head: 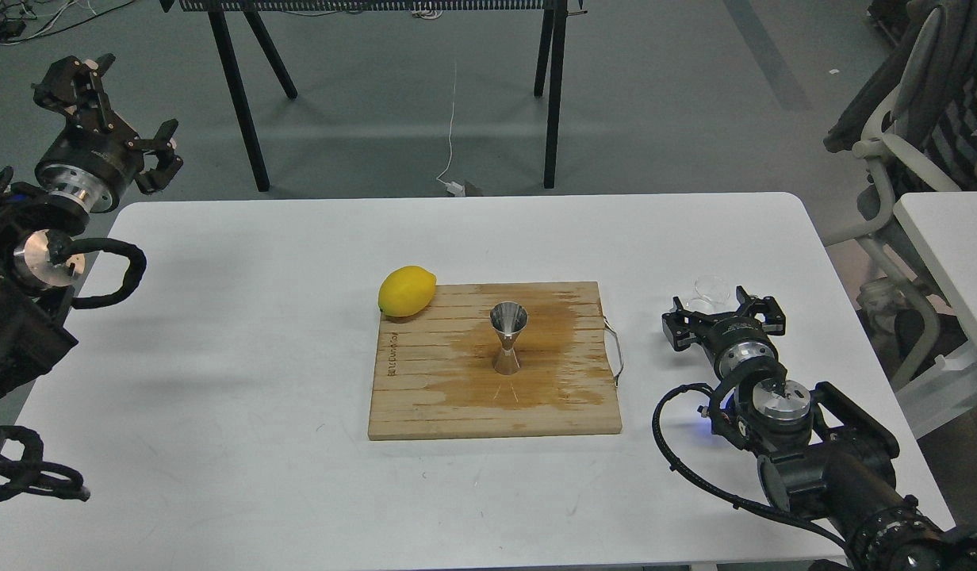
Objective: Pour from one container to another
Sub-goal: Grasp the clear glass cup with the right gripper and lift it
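Upright on the wet wooden board (425, 396), shiny steel hourglass jigger (507, 339); at far right, right tool (722, 305) spread wide around tiny clear glass cup (711, 291); left tool (132, 111) spread, empty.

shiny polished steel jigger (508, 339) on a slatted wooden board (425, 396) (part darkened, wet-looking); clear glass cup (710, 292); waxy lemon (407, 291); smooth matt white table (219, 381).

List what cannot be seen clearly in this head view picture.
- Glass cup: partly hidden behind the right gripper; its contents cannot be told, nor whether the fingers touch it.
- Jigger on the wooden board: too small to show any liquid inside.
- Left gripper: off the table, its lower arm cut by the left edge.
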